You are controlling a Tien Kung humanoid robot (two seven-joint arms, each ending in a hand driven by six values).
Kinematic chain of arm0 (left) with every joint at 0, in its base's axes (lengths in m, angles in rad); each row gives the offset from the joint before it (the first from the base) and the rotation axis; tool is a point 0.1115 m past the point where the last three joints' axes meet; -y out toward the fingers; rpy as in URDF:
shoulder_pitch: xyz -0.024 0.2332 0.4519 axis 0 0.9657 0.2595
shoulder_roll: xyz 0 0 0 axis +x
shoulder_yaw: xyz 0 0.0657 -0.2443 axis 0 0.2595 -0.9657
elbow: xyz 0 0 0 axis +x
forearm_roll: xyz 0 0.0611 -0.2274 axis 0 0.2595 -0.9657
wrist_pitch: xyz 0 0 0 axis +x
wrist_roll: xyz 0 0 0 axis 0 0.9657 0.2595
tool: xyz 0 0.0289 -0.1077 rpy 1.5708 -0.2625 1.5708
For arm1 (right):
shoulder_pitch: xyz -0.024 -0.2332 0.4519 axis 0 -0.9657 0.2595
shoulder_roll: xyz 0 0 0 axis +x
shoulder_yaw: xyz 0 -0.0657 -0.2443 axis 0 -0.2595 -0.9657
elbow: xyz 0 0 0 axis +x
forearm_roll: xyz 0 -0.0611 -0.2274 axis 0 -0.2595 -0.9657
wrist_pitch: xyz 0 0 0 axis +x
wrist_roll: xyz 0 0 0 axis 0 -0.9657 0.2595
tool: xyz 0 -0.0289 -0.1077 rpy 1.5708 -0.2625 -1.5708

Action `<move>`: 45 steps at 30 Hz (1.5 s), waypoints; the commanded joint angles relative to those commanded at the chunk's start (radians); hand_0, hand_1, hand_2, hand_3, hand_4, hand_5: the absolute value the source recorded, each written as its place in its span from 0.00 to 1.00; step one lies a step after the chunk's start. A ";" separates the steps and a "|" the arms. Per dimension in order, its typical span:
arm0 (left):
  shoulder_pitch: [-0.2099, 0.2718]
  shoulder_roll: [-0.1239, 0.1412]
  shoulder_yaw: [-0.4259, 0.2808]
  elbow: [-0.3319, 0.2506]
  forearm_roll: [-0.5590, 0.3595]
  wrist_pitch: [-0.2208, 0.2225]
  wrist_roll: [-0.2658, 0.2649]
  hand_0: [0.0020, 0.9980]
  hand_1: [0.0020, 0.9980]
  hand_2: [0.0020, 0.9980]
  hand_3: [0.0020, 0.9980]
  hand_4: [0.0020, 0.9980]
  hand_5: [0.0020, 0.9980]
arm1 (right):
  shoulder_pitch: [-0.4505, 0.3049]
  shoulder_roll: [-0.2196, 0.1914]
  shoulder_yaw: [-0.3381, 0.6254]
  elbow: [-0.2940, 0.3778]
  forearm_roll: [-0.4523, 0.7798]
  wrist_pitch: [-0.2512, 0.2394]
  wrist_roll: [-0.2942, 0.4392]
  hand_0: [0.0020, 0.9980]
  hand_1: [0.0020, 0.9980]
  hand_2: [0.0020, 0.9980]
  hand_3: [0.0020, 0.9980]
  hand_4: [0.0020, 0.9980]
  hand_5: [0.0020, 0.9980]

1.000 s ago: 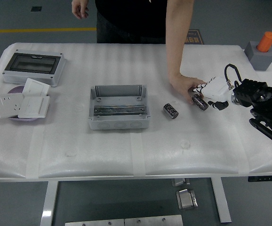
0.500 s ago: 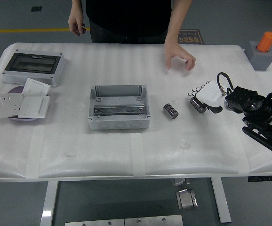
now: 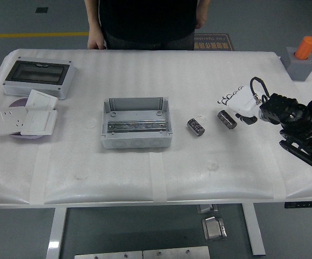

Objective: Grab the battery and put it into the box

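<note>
Black batteries (image 3: 196, 127), grey box (image 3: 137, 123), white table (image 3: 199, 172)

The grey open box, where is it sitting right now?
In the head view, the grey open box sits on the white table left of centre, with a battery just to its right and the white switch plates further left.

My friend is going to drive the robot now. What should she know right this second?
Right hand: fingers open, holding nothing, just right of one battery.
Left hand: not in view.
Two batteries lie on the table: that one and a second battery nearer the box.
The box sits open mid-table, no battery visible inside.
Done: nothing placed yet.
Left: grasp a battery, carry it left, drop it in the box.
</note>
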 joint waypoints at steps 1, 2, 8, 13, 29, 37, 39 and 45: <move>0.000 0.000 0.000 0.000 -0.001 0.000 0.001 0.62 0.64 0.45 0.58 0.40 0.38 | 0.004 -0.002 -0.006 0.007 0.015 0.004 -0.006 0.82 0.82 0.98 1.00 0.47 0.00; 0.001 0.000 0.001 0.000 -0.003 0.000 0.001 0.62 0.64 0.45 0.58 0.40 0.38 | 0.008 -0.004 -0.013 0.014 0.031 0.008 -0.012 0.82 0.82 0.98 1.00 0.47 0.00; 0.002 0.001 0.004 0.000 -0.008 -0.001 0.003 0.62 0.64 0.45 0.58 0.40 0.38 | 0.023 -0.010 -0.049 0.037 0.121 0.031 -0.049 0.82 0.82 0.98 1.00 0.52 0.00; 0.003 0.005 0.002 0.000 -0.009 -0.001 0.004 0.62 0.64 0.44 0.58 0.40 0.38 | 0.028 -0.013 -0.069 0.043 0.174 0.059 -0.070 0.83 0.83 0.98 1.00 0.77 0.04; -0.003 0.007 0.018 0.000 -0.027 0.002 0.001 0.62 0.64 0.44 0.58 0.40 0.38 | 0.025 -0.016 -0.084 0.042 0.224 0.074 -0.075 0.85 0.83 0.98 1.00 0.90 0.15; -0.007 0.005 0.027 0.000 -0.033 0.004 -0.003 0.62 0.64 0.44 0.58 0.40 0.38 | 0.014 0.001 -0.089 0.026 0.223 0.025 -0.069 0.85 0.83 0.98 1.00 0.94 0.19; -0.007 0.006 0.027 0.000 -0.032 0.004 -0.003 0.62 0.64 0.44 0.58 0.40 0.38 | 0.014 0.005 -0.090 0.020 0.222 0.010 -0.066 0.85 0.83 0.98 1.00 0.94 0.19; -0.010 0.007 0.040 0.000 -0.045 0.006 -0.008 0.62 0.64 0.44 0.58 0.40 0.38 | 0.013 0.016 -0.086 -0.006 0.207 -0.016 -0.054 0.85 0.83 0.98 1.00 0.95 0.20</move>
